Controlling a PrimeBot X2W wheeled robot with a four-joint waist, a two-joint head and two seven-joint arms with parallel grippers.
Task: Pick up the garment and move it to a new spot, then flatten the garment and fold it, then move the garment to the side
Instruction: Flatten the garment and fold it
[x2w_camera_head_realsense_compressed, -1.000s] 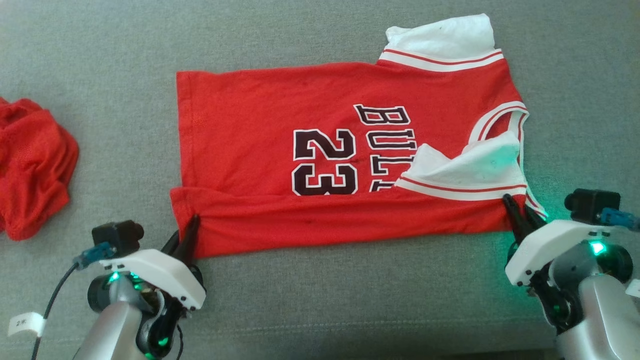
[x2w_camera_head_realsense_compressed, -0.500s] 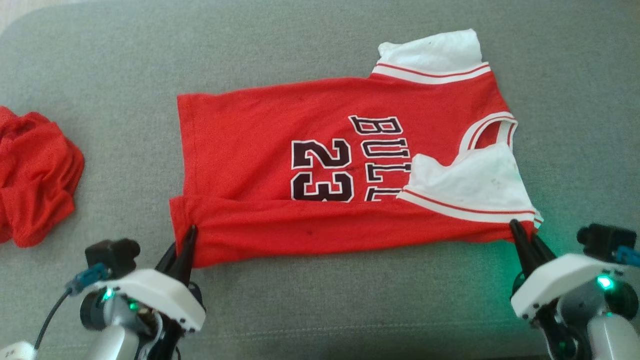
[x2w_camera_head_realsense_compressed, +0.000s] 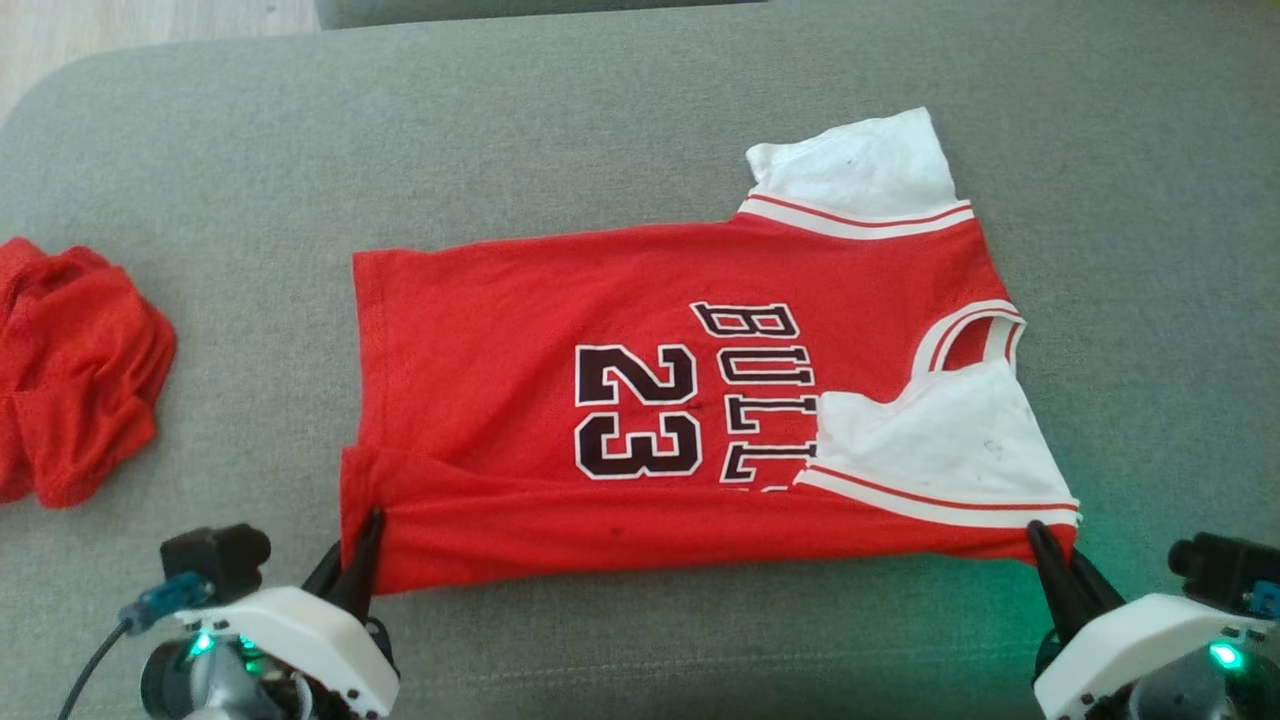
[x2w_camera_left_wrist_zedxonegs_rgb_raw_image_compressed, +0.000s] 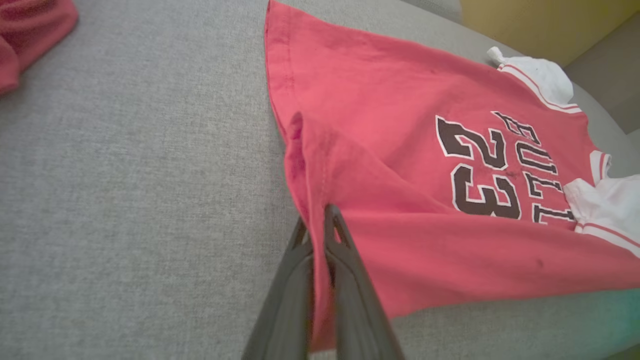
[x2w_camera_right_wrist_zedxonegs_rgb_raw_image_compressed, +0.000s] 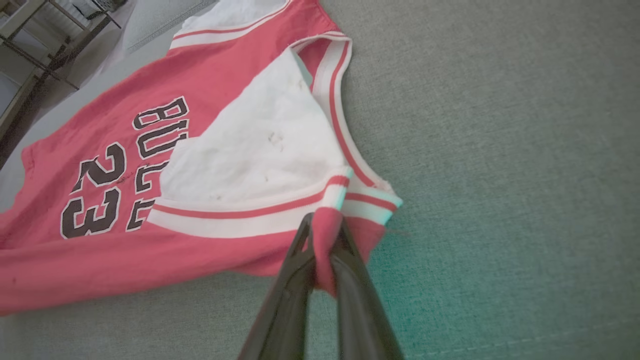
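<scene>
A red jersey with white sleeves and a black "23" lies spread on the grey sofa cushion, its near long edge folded up over the front. My left gripper is shut on the jersey's near hem corner; the left wrist view shows red cloth pinched between the fingers. My right gripper is shut on the near shoulder corner below the white sleeve; in the right wrist view, red cloth sits between the fingers.
A crumpled red garment lies at the cushion's left. The cushion's front seam runs nearer me than the jersey. Pale floor shows beyond the far left corner. Bare cushion stretches right of the jersey.
Both grippers, holding the jersey's near edge, have come back toward me and drawn the jersey along. The camera has shifted as well, so the cushion's far edge now shows.
</scene>
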